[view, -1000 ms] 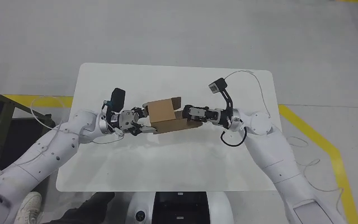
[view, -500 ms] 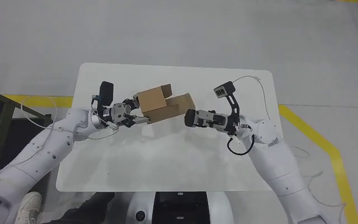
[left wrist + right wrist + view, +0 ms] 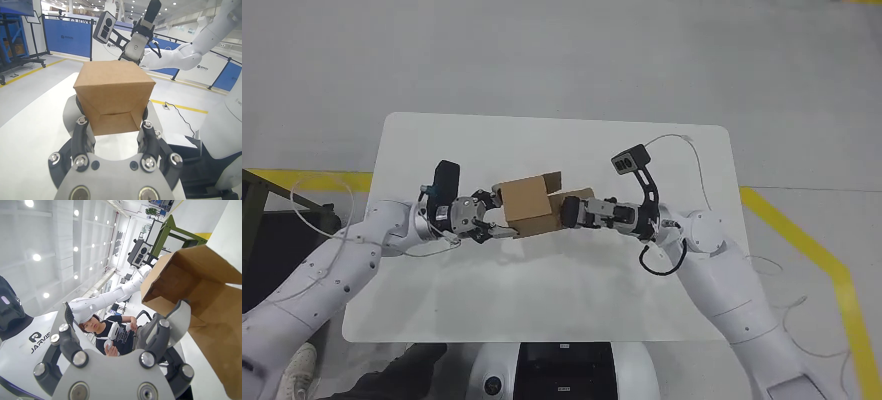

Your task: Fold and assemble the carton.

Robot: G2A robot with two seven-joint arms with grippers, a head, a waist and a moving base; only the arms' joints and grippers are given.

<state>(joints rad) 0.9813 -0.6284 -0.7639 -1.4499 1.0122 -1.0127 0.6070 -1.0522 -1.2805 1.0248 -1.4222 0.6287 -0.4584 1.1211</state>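
Your left fingers are clenched on the closed end of the carton from its 9 o'clock, holding it over the middle of the counter. Half a second ago it was swung up toward 11 o'clock, and it is now level again. Beyond it, at its 3 o'clock, your right fingers have closed the gap they had left and sit spread and released at the open mouth, one against a flap's edge, so folding that flap in looks like your next step.
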